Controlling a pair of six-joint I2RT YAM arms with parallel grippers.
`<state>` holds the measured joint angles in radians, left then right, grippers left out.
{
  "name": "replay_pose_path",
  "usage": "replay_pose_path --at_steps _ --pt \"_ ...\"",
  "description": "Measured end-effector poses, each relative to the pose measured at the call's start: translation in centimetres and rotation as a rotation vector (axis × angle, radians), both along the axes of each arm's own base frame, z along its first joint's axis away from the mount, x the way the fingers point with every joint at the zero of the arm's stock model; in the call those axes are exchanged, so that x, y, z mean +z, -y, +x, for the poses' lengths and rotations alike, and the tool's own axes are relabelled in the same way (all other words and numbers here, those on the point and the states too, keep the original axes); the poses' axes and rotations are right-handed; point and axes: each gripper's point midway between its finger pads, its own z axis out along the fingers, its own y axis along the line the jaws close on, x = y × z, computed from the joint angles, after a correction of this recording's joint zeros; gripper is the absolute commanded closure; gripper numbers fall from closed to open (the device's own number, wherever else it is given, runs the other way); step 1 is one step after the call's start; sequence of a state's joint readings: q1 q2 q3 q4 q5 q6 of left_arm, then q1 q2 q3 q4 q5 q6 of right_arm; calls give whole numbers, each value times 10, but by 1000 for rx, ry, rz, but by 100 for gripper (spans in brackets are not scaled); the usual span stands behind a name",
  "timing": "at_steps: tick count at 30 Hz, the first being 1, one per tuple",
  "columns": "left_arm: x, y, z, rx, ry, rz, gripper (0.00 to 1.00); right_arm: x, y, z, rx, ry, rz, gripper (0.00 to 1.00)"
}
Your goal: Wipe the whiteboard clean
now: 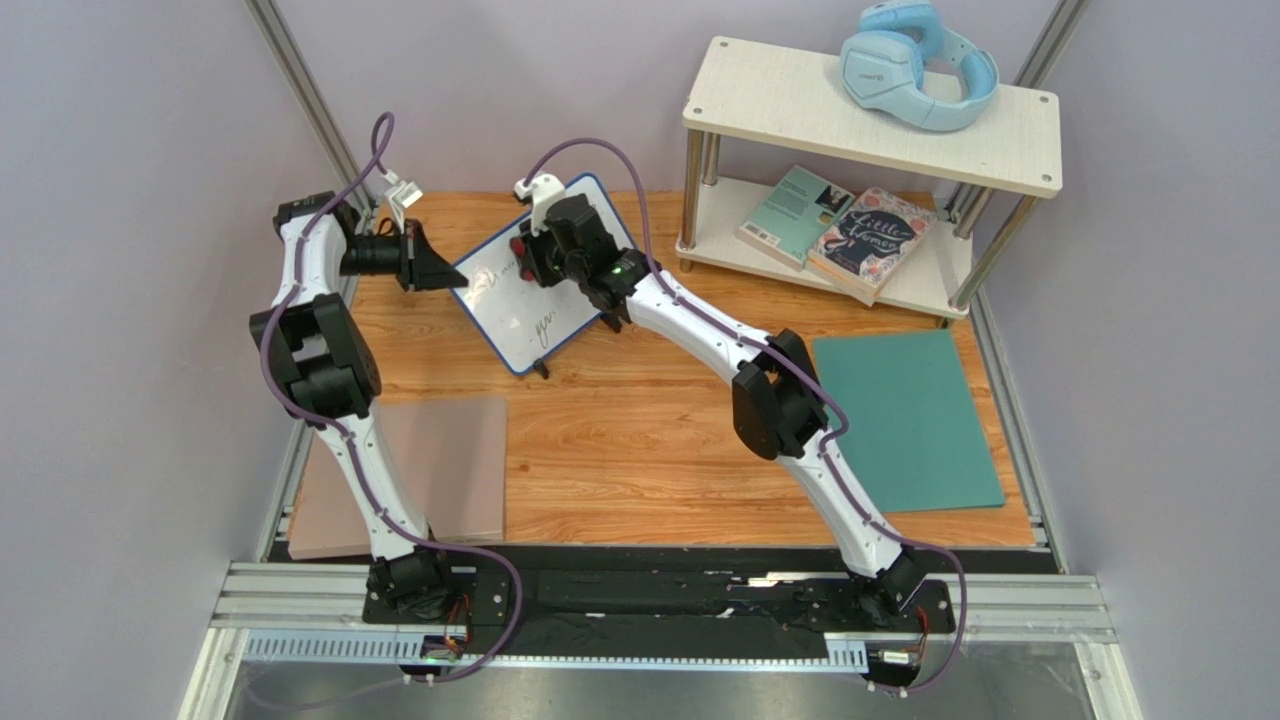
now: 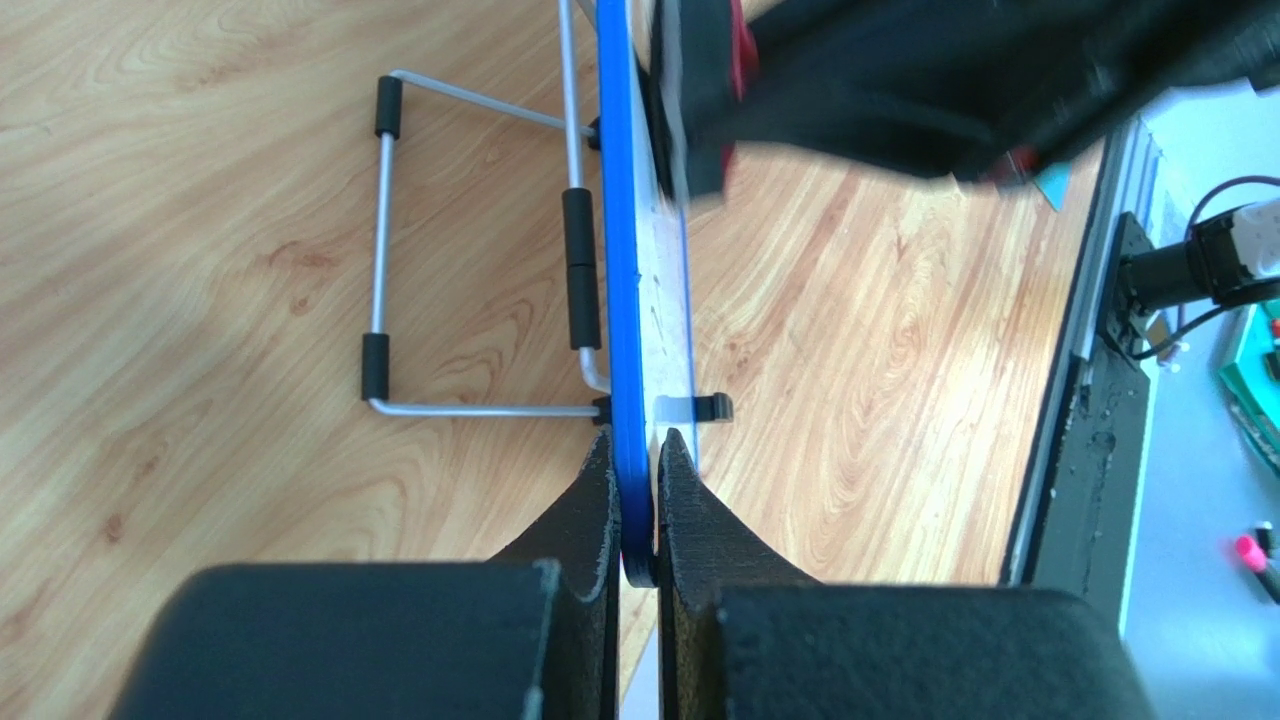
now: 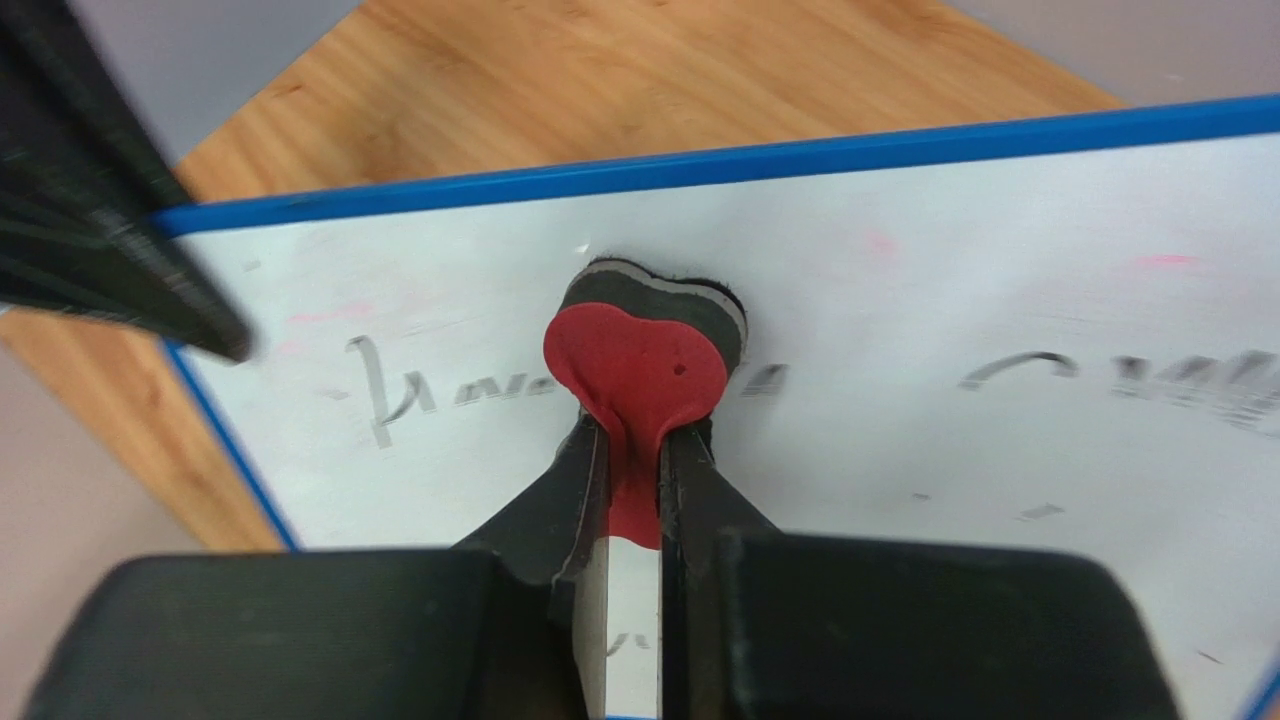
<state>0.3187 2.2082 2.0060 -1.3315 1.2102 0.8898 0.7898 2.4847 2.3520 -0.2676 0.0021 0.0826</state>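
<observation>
The whiteboard (image 1: 519, 308), white with a thin blue frame, stands tilted on its wire stand (image 2: 379, 255) at the back left of the wooden table. Faint grey handwriting (image 3: 451, 393) shows on its face. My left gripper (image 1: 443, 275) is shut on the board's blue edge (image 2: 628, 300) at its left corner. My right gripper (image 1: 529, 255) is shut on a red eraser (image 3: 639, 360) with a grey felt pad, and the pad presses against the board's face (image 3: 932, 495) over the writing. In the right wrist view the left gripper's fingers (image 3: 105, 255) show at the left.
A pinkish-brown mat (image 1: 451, 465) lies at the front left and a teal mat (image 1: 902, 413) at the right. A white two-level shelf (image 1: 887, 105) at the back right holds blue headphones (image 1: 917, 63) and two books (image 1: 842, 228).
</observation>
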Motion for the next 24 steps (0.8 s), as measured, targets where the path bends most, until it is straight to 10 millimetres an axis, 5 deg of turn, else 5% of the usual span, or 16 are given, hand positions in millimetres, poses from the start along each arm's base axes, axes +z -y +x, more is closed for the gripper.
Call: replay_pose_path --at_steps 13,17,24 --pt "4 1 -7 6 -34 -3 100 4 109 95 -275 33 -10 100" --pt "5 2 -9 6 -44 -7 100 -2 121 107 -290 31 -10 100" --pt "4 1 -11 8 -54 -4 100 -1 115 107 -257 56 -26 100"
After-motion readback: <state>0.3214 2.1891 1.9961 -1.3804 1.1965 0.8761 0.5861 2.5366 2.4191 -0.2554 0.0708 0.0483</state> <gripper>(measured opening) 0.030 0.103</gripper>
